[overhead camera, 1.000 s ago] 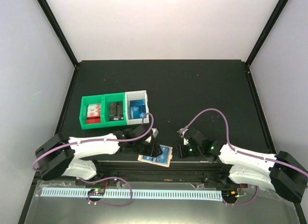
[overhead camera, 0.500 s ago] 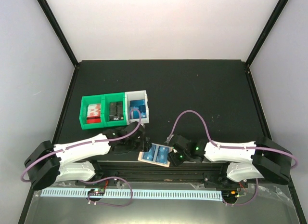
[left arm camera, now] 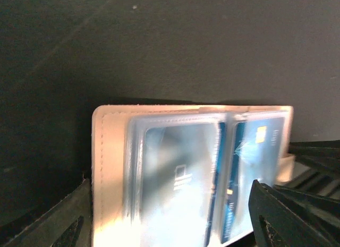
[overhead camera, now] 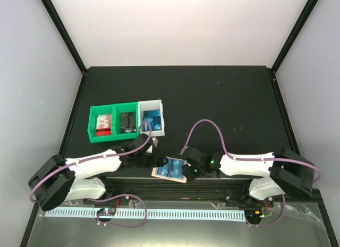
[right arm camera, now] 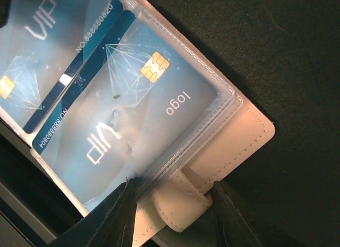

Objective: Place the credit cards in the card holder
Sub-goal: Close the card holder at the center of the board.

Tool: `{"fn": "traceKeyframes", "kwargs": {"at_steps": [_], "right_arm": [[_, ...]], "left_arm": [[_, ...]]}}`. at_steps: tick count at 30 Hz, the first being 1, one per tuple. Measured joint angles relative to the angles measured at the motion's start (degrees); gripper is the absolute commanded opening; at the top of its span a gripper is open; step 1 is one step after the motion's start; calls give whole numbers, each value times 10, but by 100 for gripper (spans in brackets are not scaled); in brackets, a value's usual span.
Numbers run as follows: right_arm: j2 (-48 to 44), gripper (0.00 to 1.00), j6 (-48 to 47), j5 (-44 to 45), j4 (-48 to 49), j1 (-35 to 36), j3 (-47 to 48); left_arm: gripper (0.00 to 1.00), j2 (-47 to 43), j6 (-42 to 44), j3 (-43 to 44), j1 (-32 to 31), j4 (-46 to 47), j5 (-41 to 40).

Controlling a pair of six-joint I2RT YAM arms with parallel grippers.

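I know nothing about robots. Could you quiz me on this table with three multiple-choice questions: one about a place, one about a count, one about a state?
1. Where does the card holder lie?
A. in a bin
B. at the table's far edge
C. at the near edge, between the left gripper and the right gripper

2. How many green bins are there?
A. two
B. one
C. four

3. The card holder is:
A. folded shut
B. open, with blue cards in clear sleeves
C. open and empty

Answers:
1 C, the top view shows it there.
2 A, two stand beside one white bin.
3 B, both wrist views show cards behind clear plastic.
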Motion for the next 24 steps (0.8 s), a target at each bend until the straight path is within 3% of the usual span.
{"fn": "traceKeyframes", "kwargs": {"at_steps": [6,17,22,24], "right_arm": [[3,39,17,0,10,0,0],[15,39,48,-5,73,0,-11],[21,39,58,-6,88,0,-11],[22,39,60,-6,91,0,-11]], "left_arm": [[72,-24,-46,-66,35,113,94],[69,-118,-119,-112,66,178,176],[57,-84,-140,-127,68,233,216],[47,-81,-139,-127,69,233,222]]}}
